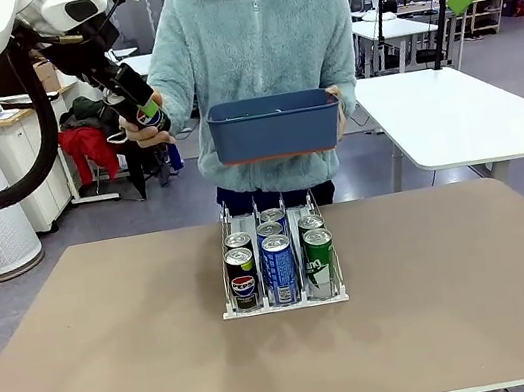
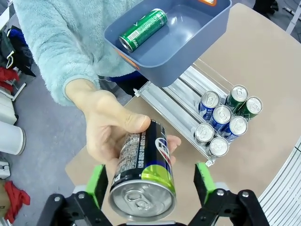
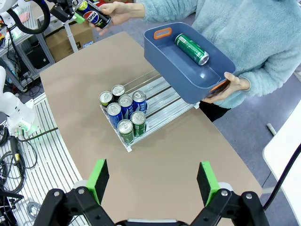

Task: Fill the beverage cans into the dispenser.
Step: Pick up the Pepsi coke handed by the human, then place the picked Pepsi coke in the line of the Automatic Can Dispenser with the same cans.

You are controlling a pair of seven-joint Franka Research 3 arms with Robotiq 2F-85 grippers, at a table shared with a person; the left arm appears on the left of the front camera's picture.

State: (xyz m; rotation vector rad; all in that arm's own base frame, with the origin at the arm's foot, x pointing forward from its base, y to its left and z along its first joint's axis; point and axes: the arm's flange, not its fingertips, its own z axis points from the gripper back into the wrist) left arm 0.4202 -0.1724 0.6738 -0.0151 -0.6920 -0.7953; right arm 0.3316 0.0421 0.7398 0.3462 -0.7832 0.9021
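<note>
A person's hand (image 2: 106, 125) holds a black Pepsi can (image 2: 146, 172) out between the green pads of my left gripper (image 2: 150, 182). That gripper is open, with a gap on each side of the can. From the front, this gripper (image 1: 146, 113) is raised at the upper left, at the person's hand. The dispenser (image 1: 286, 304) sits mid-table with several upright cans at its front: black (image 1: 243, 280), blue (image 1: 280, 269) and green (image 1: 320, 263). My right gripper (image 3: 153, 181) hangs open and empty high over the table.
The person's other hand holds a dark blue bin (image 1: 275, 125) above the dispenser's far end. A green can (image 3: 192, 48) lies on its side in the bin. The rear parts of the dispenser's lanes (image 2: 174, 106) are bare. Bare tabletop (image 1: 96, 347) surrounds the rack.
</note>
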